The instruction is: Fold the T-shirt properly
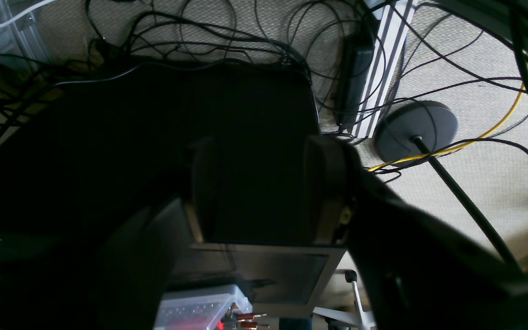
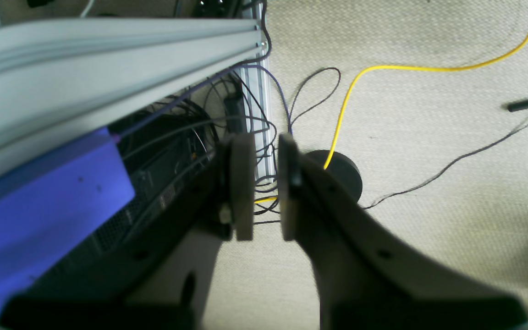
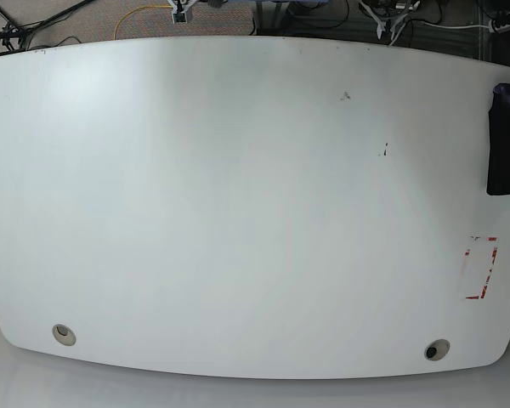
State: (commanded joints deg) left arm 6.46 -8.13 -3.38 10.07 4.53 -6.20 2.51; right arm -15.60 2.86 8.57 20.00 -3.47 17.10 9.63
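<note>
T-shirt (image 3: 507, 140) lies at the table (image 3: 238, 195) edge; left jaws spread wide, right jaws narrowly parted, both empty.

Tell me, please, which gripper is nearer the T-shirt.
Probably left: the T-shirt lies at the table edge on that arm's side. Left gripper and right gripper both hang beyond the table, over floor.
</note>
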